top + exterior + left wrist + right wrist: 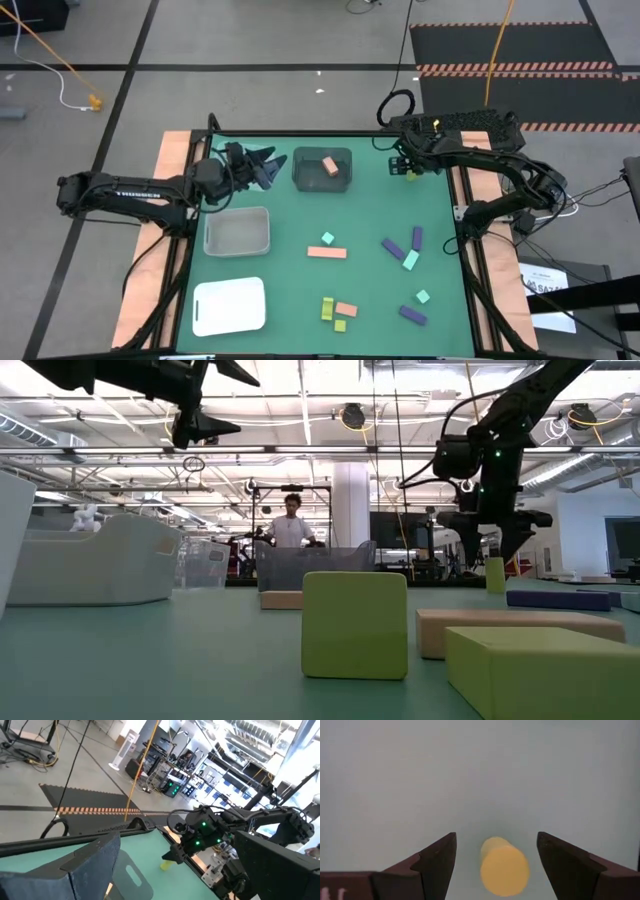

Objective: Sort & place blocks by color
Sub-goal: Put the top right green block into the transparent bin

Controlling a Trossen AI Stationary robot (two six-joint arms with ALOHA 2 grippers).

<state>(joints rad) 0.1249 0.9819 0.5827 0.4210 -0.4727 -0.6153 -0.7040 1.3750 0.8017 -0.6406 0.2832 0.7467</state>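
Note:
A yellow-green block (pixel 504 867) stands upright on its end on the green table (pixel 300 215) near the far right corner. My right gripper (pixel 496 837) hangs over it, pointing steeply down and open, one finger on each side with a gap to both. The low view shows this block (pixel 495 575) under the right gripper (pixel 497 545). My left gripper (pixel 268 168) waits open and level, high over the far left, beside the dark bin (pixel 322 170), which holds a salmon block (pixel 329 166). Other blocks lie loose on the near right half.
A clear bin (pixel 237 231) and a white tray (pixel 229 305) sit on the left half. Loose blocks: a salmon bar (pixel 326 252), a teal cube (pixel 327 238), purple bars (pixel 392 248) (pixel 417 237), a teal block (pixel 411 260), and a yellow-green and salmon cluster (pixel 338 312). A person (pixel 291 525) stands beyond the table.

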